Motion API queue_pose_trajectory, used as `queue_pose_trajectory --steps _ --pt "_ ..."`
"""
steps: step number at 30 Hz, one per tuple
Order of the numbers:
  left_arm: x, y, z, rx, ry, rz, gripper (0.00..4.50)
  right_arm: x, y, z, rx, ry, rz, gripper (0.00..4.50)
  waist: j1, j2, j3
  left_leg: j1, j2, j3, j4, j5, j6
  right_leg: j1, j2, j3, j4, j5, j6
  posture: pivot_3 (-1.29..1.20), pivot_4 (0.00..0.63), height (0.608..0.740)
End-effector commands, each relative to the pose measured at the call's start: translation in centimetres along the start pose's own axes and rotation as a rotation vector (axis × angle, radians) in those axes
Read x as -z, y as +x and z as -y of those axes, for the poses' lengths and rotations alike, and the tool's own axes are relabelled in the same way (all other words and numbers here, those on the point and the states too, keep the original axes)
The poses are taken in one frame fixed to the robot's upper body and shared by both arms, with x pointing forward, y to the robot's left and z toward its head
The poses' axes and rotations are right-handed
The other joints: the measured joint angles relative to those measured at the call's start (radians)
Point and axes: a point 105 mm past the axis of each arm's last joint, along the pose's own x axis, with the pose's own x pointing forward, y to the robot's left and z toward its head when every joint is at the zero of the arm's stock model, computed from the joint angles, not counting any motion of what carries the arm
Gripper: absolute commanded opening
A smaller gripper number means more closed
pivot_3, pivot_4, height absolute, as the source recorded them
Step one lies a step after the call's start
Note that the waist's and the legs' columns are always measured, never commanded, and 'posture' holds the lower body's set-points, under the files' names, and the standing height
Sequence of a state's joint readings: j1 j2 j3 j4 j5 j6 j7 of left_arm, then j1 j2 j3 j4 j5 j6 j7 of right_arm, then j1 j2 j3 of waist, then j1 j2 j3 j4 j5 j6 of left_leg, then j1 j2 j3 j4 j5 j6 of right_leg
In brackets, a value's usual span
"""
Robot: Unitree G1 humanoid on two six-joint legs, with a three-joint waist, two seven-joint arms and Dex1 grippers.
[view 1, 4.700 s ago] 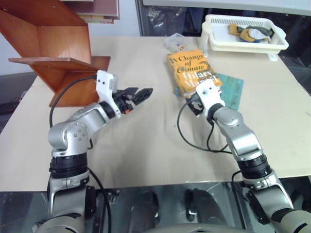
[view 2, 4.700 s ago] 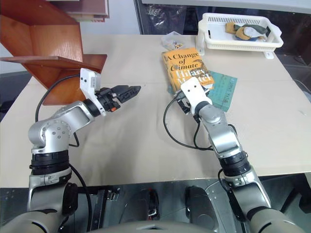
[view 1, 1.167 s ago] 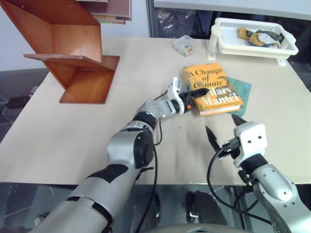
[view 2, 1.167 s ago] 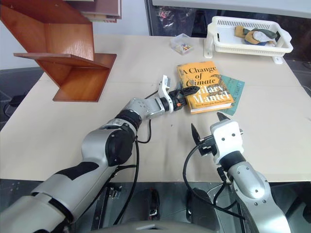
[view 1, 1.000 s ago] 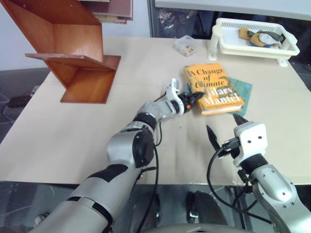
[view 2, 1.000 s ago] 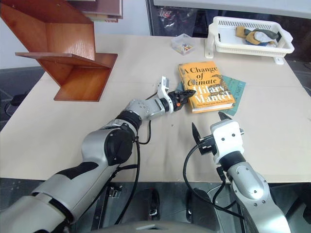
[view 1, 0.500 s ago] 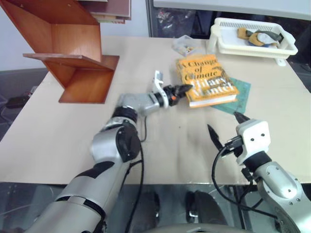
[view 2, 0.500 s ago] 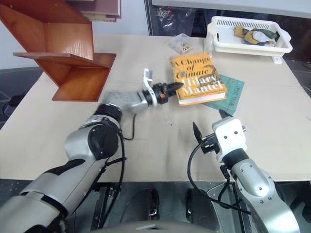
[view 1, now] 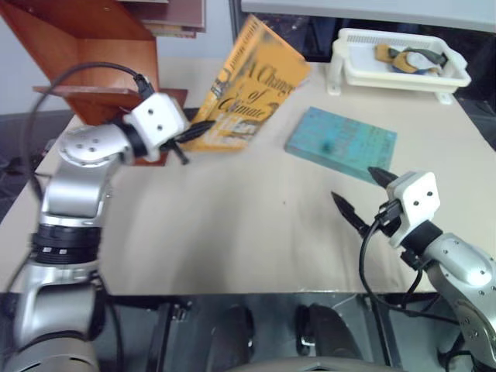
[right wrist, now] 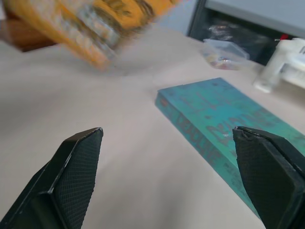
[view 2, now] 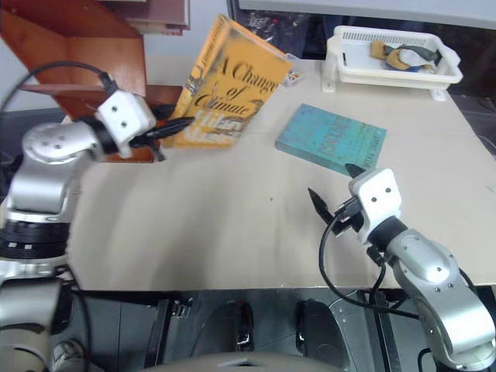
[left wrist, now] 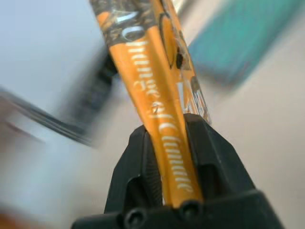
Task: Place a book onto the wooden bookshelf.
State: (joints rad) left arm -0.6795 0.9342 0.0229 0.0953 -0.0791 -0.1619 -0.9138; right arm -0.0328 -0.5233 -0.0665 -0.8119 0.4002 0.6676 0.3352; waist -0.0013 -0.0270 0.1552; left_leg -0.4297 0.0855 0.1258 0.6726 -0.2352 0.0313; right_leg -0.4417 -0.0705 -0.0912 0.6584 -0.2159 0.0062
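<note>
The left gripper (view 1: 192, 133) is closed tight on the lower edge of the thick orange-yellow paperback book (view 1: 246, 87) with black title lettering, and it holds the book in the air in the upper middle of the frame — tilted, with its cover facing the camera. The book is just to the right of the large reddish-brown wooden bookshelf (view 1: 74, 35) that stands in the upper left. On the beige table (view 1: 232, 225) a thin teal-green book (view 1: 341, 143) lies flat, right of centre. The right gripper (view 2: 335, 188) is in the lower right with its two black fingers spread wide and nothing between them. A white plastic basket tray (view 1: 399, 66) stands in the upper right corner.
</note>
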Motion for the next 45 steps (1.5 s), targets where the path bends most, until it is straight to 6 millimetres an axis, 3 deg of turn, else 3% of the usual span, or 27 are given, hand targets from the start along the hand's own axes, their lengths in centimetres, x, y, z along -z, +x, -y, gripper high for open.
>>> queue_pose_trajectory --steps 1,4,7,10,13,18,21,30,38,45 --pt "-2.1 -2.3 -4.4 -0.068 0.383 0.058 0.67 -1.5 0.8 -0.3 -0.072 -0.024 0.085 4.50 0.017 0.000 0.000 0.000 0.000 0.000 0.000 0.000 0.000 0.000 0.000 0.000 0.000 0.000 0.000 0.00 0.150 0.740" --pt "-2.6 -4.0 -7.0 -0.078 0.497 0.035 0.67 -1.9 1.7 -0.6 -0.123 -0.024 0.114 4.50 0.018 0.000 0.000 -0.003 -0.001 0.002 0.001 0.000 0.001 -0.001 0.000 -0.001 -0.001 0.000 0.001 0.00 0.150 0.740" --pt "-1.6 -6.1 -9.3 -0.049 0.549 -0.074 0.67 -2.7 2.7 -1.0 -0.179 -0.034 0.153 4.50 0.014 0.000 0.000 -0.003 -0.001 0.005 0.001 0.000 0.002 -0.001 0.000 0.000 -0.002 0.002 0.006 0.00 0.150 0.740" --pt "0.2 -7.1 -9.6 0.015 0.509 -0.157 0.67 -3.1 3.3 -1.1 -0.204 -0.041 0.174 4.50 0.012 0.000 0.001 -0.003 -0.001 0.007 0.001 0.000 0.002 -0.003 0.001 0.002 0.000 0.000 0.008 0.00 0.150 0.740" --pt "3.1 -9.5 -10.5 0.039 0.479 -0.346 0.67 -3.6 3.8 -1.4 -0.236 -0.053 0.200 4.50 0.011 0.000 0.001 -0.003 -0.001 0.007 0.001 0.000 0.002 -0.004 0.001 0.002 0.002 0.000 0.009 0.00 0.150 0.740" --pt "5.0 -11.2 -11.6 -0.004 0.478 -0.472 0.67 -4.6 4.4 -1.8 -0.258 -0.060 0.239 4.50 0.014 -0.006 0.004 -0.004 0.000 0.007 0.002 0.000 0.002 -0.004 0.001 0.002 0.003 0.000 0.009 0.00 0.150 0.740" --pt "7.5 -12.2 -11.5 -0.044 0.472 -0.594 0.67 -6.7 4.7 -2.7 -0.325 -0.032 0.306 4.50 0.015 -0.007 0.004 -0.004 0.000 0.007 0.003 -0.001 0.002 -0.004 0.000 0.002 0.003 0.000 0.009 0.00 0.150 0.740" --pt "9.8 -11.8 -11.2 -0.077 0.485 -0.686 0.67 -10.0 4.1 -3.3 -0.451 -0.058 0.379 4.50 -0.015 -0.011 0.007 -0.004 0.003 0.007 0.004 -0.001 0.002 -0.005 0.003 0.004 0.004 0.000 0.009 0.00 0.150 0.740" --pt "11.0 -12.1 -10.7 -0.074 0.431 -0.735 0.67 -10.4 3.9 -3.3 -0.460 -0.082 0.371 4.50 -0.013 -0.011 0.006 -0.003 0.003 0.009 0.005 -0.001 0.002 -0.005 0.002 0.004 0.006 0.000 0.009 0.00 0.150 0.740" --pt "11.2 -14.8 -10.9 -0.139 0.320 -0.757 3.46 -10.3 4.0 -2.9 -0.443 -0.083 0.355 4.50 -0.014 -0.012 0.007 -0.004 0.003 0.010 0.005 -0.001 0.002 -0.006 0.003 0.005 0.006 0.000 0.008 0.00 0.150 0.740"
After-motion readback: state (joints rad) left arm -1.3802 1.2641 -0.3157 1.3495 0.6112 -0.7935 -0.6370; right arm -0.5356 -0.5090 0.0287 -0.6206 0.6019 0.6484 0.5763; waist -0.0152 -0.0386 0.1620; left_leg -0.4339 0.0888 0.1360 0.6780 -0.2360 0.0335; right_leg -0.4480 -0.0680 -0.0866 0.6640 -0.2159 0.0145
